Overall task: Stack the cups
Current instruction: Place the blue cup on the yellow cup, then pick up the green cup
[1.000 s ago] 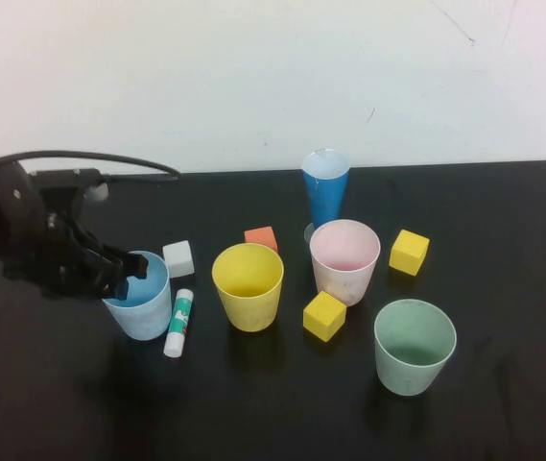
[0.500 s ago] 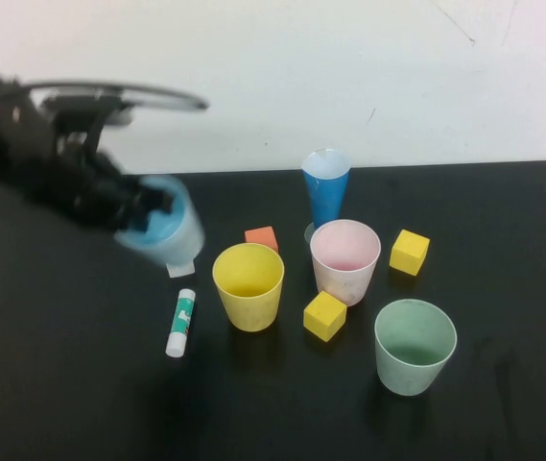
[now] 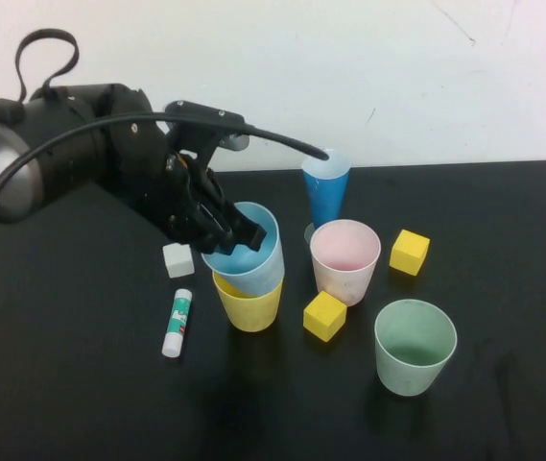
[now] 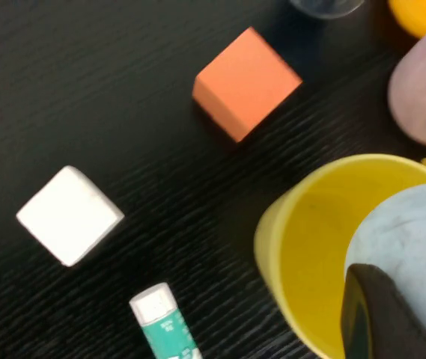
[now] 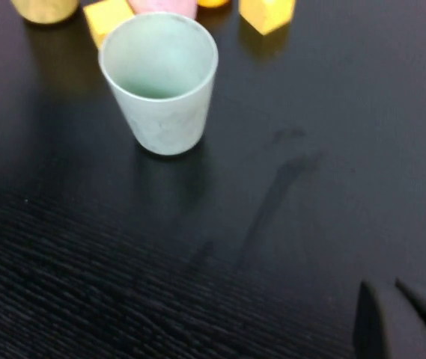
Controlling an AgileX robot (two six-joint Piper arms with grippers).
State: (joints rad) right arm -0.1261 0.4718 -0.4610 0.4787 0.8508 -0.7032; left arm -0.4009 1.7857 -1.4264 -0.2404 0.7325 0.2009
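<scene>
My left gripper (image 3: 221, 230) is shut on the rim of the light blue cup (image 3: 250, 252) and holds it tilted, its base just inside the mouth of the yellow cup (image 3: 249, 307). In the left wrist view one dark finger (image 4: 383, 314) lies against the blue cup (image 4: 407, 232) above the yellow cup (image 4: 306, 239). The pale pink cup (image 3: 344, 261) stands upright to the right, and the pale green cup (image 3: 415, 347) nearer the front right. My right gripper (image 5: 398, 314) is shut and empty, high over the table beside the green cup (image 5: 160, 78); it is outside the high view.
A blue cone glass (image 3: 325, 192) stands behind the pink cup. Two yellow cubes (image 3: 409, 252) (image 3: 323, 315), a white cube (image 3: 178, 259) and a glue stick (image 3: 178, 323) lie around the cups. An orange cube (image 4: 246, 82) shows behind the yellow cup in the left wrist view.
My left gripper has lifted the light blue cup from the table's left, carried it right, and now holds it down at the yellow cup's mouth. The other cups have not moved.
</scene>
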